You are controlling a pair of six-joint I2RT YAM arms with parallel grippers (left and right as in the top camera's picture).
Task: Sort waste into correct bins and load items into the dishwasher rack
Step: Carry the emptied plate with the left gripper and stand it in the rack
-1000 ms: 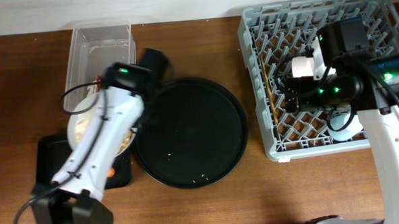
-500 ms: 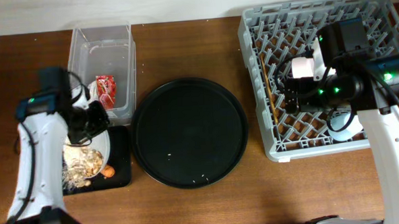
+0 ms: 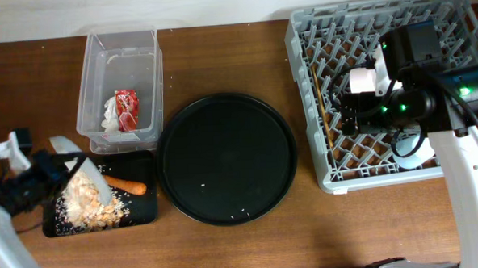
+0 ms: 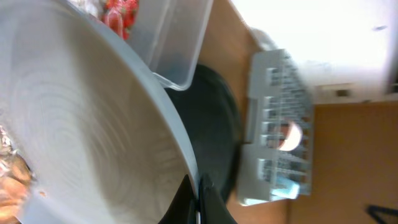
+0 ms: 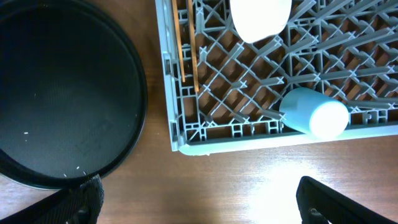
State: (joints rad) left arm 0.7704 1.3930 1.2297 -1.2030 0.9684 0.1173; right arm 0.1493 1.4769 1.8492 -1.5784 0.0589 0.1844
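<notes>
Dish: where is it now?
— Lower left of overhead, left claw clamped on its rim, just emptied: scraps lie on black tray. Likely rack next; right claw apart, empty.

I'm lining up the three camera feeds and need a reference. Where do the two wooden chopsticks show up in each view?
Overhead: the chopsticks lie inside the left side of the dishwasher rack, right of centre.
Right wrist: top centre, just inside the rack's left wall.
Left wrist: not discernible; the rack is small and blurred at right.
Shared landmark: the dishwasher rack, next to the round black tray.
</notes>
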